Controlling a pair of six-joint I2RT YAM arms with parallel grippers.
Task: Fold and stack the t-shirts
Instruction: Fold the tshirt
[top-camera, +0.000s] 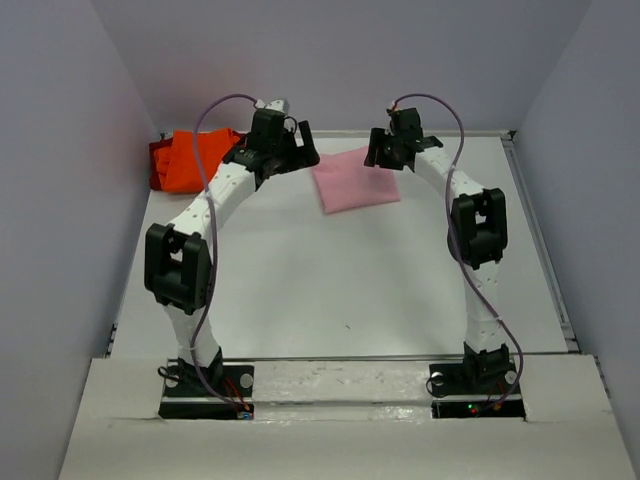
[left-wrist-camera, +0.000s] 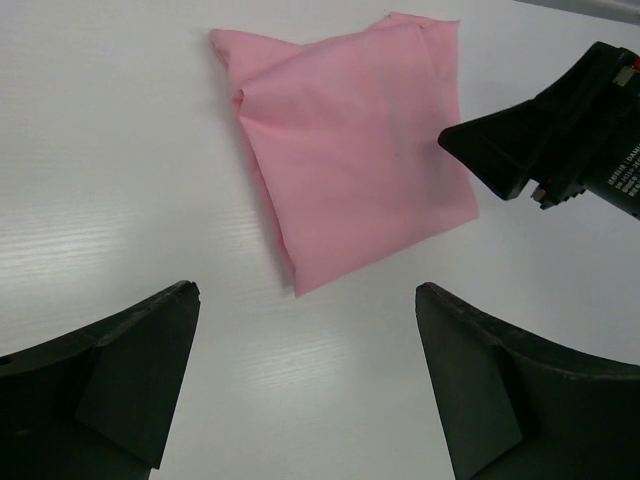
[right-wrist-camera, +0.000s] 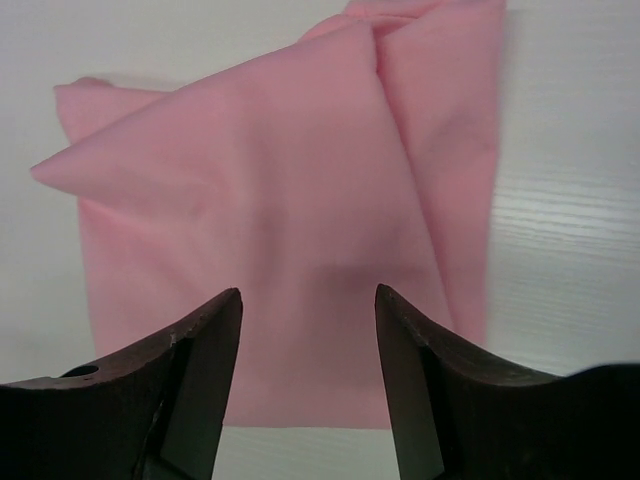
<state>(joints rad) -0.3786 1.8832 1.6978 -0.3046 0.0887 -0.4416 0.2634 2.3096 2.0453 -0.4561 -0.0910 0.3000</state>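
Top external, soft folded pink t-shirt

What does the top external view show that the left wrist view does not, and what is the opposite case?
Only the top external view shows the orange t-shirts heaped at the table's far left corner. Only the left wrist view shows clearly that the left end effector is open, and the creases of the pink t-shirt. Both show this folded pink t-shirt with the right end effector near its edge.
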